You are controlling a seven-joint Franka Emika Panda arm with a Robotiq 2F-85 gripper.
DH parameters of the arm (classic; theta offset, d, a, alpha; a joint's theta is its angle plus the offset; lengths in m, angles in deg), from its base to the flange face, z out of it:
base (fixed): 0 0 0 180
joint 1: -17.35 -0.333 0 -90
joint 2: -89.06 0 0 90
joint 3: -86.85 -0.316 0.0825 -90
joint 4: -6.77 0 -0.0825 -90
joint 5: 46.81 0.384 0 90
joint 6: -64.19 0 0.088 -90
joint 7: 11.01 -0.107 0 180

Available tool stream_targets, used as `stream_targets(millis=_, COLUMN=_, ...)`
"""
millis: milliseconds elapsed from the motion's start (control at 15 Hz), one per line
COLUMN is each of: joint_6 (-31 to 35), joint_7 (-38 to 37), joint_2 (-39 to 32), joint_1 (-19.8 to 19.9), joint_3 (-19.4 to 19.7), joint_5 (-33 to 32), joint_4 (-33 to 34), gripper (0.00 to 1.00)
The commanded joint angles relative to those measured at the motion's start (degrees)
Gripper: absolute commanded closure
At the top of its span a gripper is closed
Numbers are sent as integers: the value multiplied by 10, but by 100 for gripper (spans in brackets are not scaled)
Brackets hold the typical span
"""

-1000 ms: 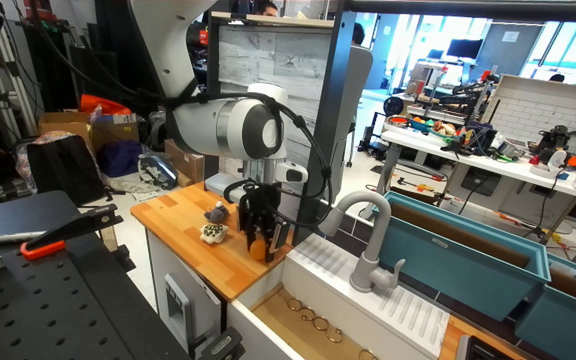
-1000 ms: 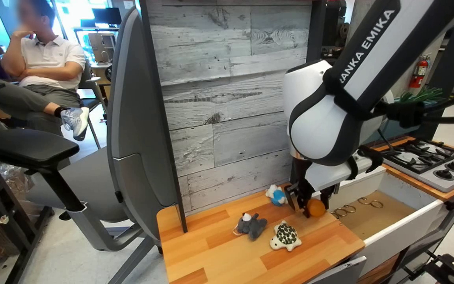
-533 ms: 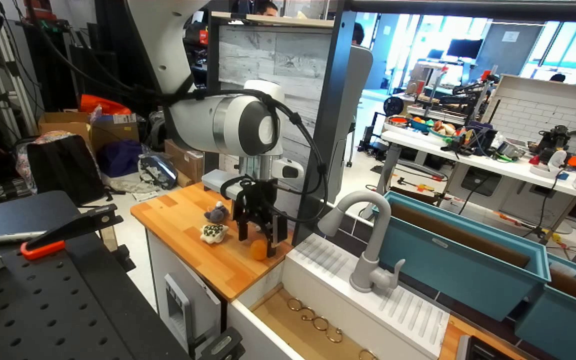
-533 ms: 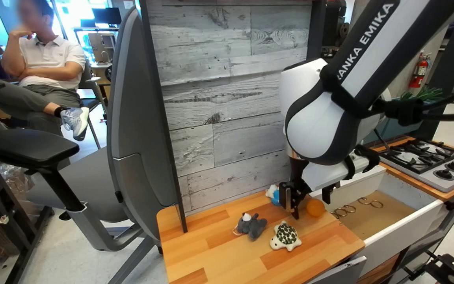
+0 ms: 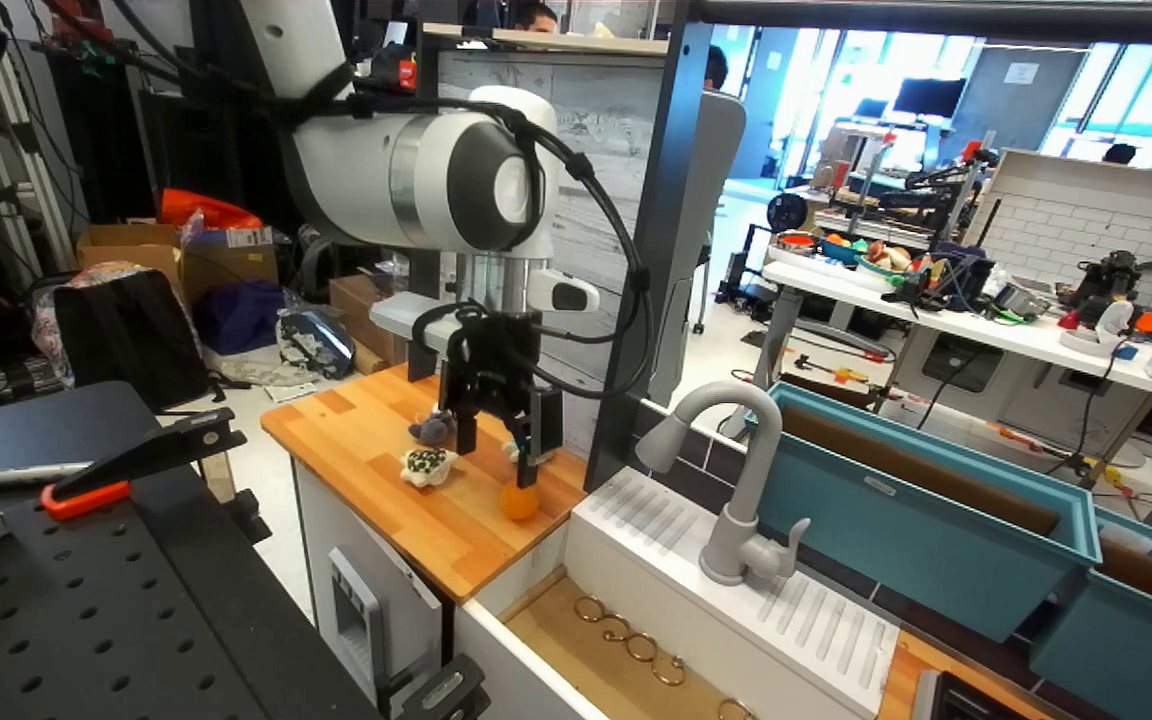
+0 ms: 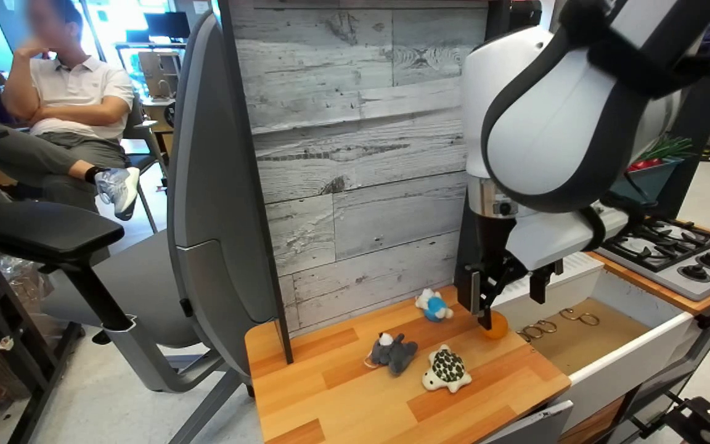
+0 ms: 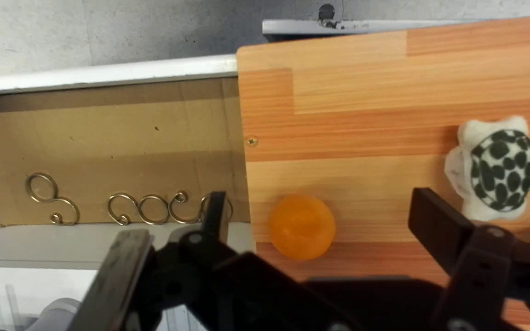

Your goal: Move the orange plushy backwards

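The orange plushy, a smooth round ball in shape, rests on the wooden counter close to the edge beside the drawer. Above it hangs my gripper, its black fingers wide apart with nothing held. From the wrist, the plushy appears between the fingers, nearer the left one, touching neither. Both exterior views show the gripper raised over the plushy. One finger covers part of the plushy in an exterior view.
A spotted turtle toy, a grey plush and a blue-and-white plush lie on the same counter. Alongside is an open drawer with several metal rings. A grey faucet stands on the white drainboard. A plank wall backs the counter.
A second ago the fingers stood close around the orange plushy. They have since spread apart, and the gripper has risen off it. The plushy stays on the counter in about the same place.
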Motion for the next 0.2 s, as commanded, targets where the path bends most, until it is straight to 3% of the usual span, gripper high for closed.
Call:
stream_targets(millis=0, joint_6=8, joint_7=10, joint_2=86, joint_1=4, joint_3=-3, joint_5=-5, joint_4=-104, gripper=0)
stream_targets(millis=67, joint_6=-1, joint_7=0, joint_2=37, joint_1=3, joint_3=-2, joint_5=-3, joint_4=-44, gripper=0)
stream_targets(millis=133, joint_6=-1, joint_7=1, joint_2=52, joint_1=3, joint_3=-3, joint_5=-3, joint_4=-63, gripper=0)
